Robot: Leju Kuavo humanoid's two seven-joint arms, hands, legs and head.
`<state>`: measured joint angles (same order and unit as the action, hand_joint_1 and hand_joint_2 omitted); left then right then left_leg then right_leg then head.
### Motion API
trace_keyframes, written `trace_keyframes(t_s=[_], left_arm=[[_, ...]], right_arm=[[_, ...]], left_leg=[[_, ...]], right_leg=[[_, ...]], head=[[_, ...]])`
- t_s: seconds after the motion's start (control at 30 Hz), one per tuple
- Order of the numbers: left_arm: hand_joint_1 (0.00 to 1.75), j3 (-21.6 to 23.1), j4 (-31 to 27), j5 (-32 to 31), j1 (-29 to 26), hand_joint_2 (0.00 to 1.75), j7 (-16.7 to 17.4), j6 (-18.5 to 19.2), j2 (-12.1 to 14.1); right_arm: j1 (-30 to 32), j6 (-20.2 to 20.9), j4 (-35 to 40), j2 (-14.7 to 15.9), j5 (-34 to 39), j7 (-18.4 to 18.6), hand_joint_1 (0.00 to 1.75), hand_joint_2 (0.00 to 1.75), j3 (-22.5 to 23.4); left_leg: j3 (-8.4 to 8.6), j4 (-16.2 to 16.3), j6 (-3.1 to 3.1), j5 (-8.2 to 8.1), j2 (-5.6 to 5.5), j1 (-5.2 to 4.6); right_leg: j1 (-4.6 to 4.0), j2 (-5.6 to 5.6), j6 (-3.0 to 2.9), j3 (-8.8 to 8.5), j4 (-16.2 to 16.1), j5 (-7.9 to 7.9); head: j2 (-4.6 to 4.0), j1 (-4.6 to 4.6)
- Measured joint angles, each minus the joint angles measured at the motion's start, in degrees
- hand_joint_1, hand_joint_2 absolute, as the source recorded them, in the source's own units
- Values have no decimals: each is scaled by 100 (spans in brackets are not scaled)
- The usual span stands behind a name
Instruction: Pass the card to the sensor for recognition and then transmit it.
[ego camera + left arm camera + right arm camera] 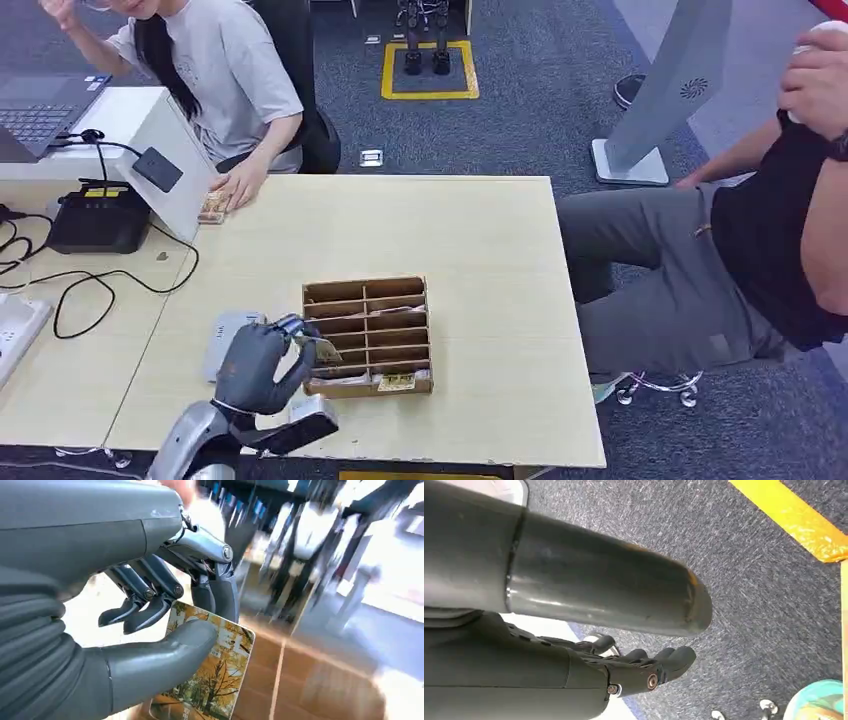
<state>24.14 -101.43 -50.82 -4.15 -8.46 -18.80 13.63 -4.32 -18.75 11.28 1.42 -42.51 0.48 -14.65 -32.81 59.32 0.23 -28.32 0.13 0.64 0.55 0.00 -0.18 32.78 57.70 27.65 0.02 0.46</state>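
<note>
My left hand (262, 365) hovers at the left side of the brown card box (368, 335) and pinches a card (322, 349) between thumb and fingers. Up close, the card (215, 672) bears a picture of yellow autumn trees, with the thumb (165, 652) pressed on its face. A grey flat sensor pad (226, 338) lies on the table just left of that hand. Another card (397, 382) lies in the box's front slot. My right hand (639, 672) hangs beside my body over the carpet, its fingers loosely straight with nothing in them.
A seated person rests a hand on a stack of cards (214, 207) at the table's far left corner. A black device (98, 215) with cables and a white stand (150, 150) sit to the left. Another person sits at the right, beyond the table edge (575, 320).
</note>
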Motion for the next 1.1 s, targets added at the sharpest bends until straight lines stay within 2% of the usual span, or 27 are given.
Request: trace_keyframes(t_s=[0.1, 0.23, 0.47, 0.6, 0.67, 0.9, 1.0, 1.07, 1.1], left_arm=[[175, -226, -443, 83, 124, 175, -35, 147, 167], [175, -320, -718, 55, 136, 175, -70, 167, 237], [175, -383, -889, 24, 136, 175, -74, 154, 304], [175, -388, -948, 3, 159, 175, -210, 77, 339], [175, -385, -1062, 22, 282, 175, -297, 86, 403], [175, -370, -1286, -205, 737, 175, -229, 234, 490], [175, -368, -1286, -330, 781, 175, -76, 197, 514], [175, -385, -1205, -751, 889, 175, 417, 153, 525], [175, -449, -952, -1187, 1036, 175, 882, 48, 523]], right_arm=[[15, -2, 2, 0, 0, -18, 0, 0, 55], [36, -2, 2, 0, -2, -33, 0, 0, 83], [38, -2, 2, -2, -9, -33, 0, 0, 85], [41, -2, 0, -2, -9, -42, 0, 0, 99], [49, -15, 0, -2, -4, -57, 0, 0, 129], [75, -81, 0, -2, 20, -114, 0, 0, 230], [75, -85, 0, -2, 0, -112, 0, 0, 238], [71, -76, 0, -2, -81, -92, 0, 0, 238], [53, -46, 2, -4, -162, -48, 0, 0, 238]], left_leg=[[2, -1, -2, 1, 3, 0], [0, -1, -2, 1, 2, -1], [0, 0, -2, 1, 1, -2], [1, 0, -2, 1, 1, -1], [1, 0, -2, 2, 0, -1], [2, 0, -2, 3, 3, -1], [2, 0, -2, 2, 3, -1], [-3, 0, -2, 2, -1, -1], [-3, 0, 1, 4, -3, -2]], right_leg=[[0, 5, -1, -1, 3, -1], [1, 4, -1, -1, 2, -1], [2, 4, 0, 0, 0, -1], [1, 4, -1, 2, 0, -1], [0, 1, -1, 2, 0, -1], [1, 4, -4, 1, 1, -4], [1, 6, -4, 2, 0, -3], [1, 1, -3, 4, 0, -3], [1, -2, -3, 2, 0, -3]], head=[[-2, -2], [-2, 0], [-2, -2], [-2, 0], [-2, 0], [0, 0], [0, -2], [0, 0], [-2, 0]])
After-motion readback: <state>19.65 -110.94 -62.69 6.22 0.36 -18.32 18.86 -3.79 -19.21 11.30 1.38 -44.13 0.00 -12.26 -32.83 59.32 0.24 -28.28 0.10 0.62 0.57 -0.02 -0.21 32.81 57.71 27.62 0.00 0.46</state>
